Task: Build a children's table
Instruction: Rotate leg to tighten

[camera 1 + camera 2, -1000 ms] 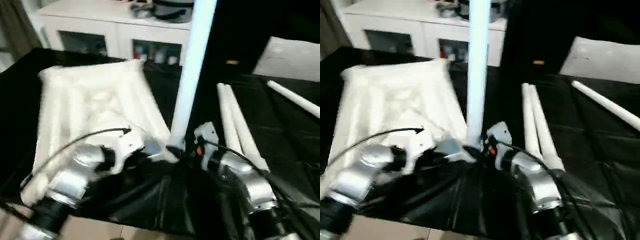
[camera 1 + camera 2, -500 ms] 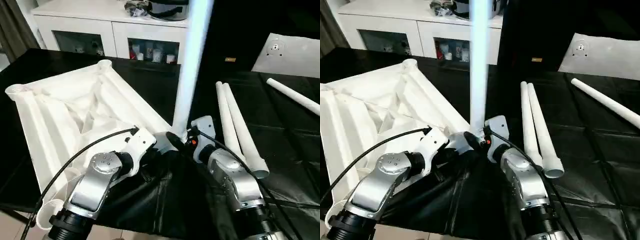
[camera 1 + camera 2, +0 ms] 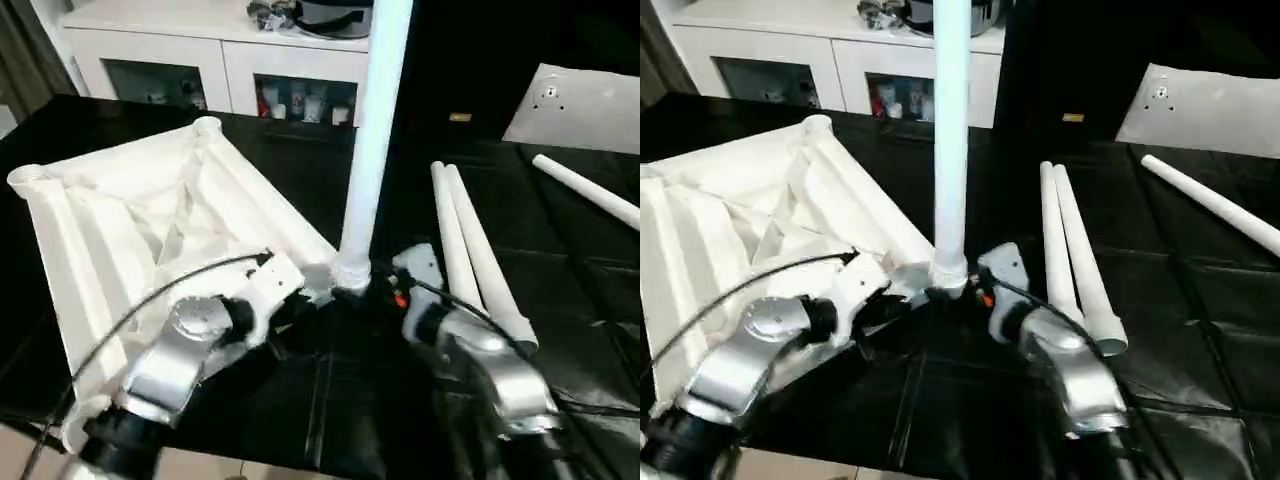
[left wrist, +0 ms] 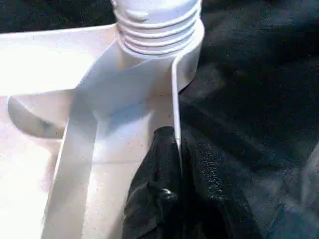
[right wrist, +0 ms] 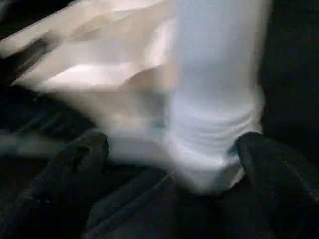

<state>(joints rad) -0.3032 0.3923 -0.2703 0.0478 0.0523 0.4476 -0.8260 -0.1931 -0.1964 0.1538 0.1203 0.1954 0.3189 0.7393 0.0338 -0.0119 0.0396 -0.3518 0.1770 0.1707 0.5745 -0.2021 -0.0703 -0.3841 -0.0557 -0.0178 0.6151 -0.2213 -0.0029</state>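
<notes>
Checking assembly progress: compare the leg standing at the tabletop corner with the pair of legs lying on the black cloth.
The standing leg is upright, its threaded end seated in a corner socket of the tabletop; the two loose legs lie flat, side by side, apart from the tabletop. The end effectors work beside the standing leg's base; the loose legs are untouched. All three are long white tapered tubes.

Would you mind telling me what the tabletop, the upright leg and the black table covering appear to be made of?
Tabletop: likely moulded white plastic, given its ribs and round corner sockets. Upright leg: smooth white tube, probably plastic, with moulded threads at its base. Covering: thin glossy black sheet, creased and shiny; plastic film, possibly.
</notes>
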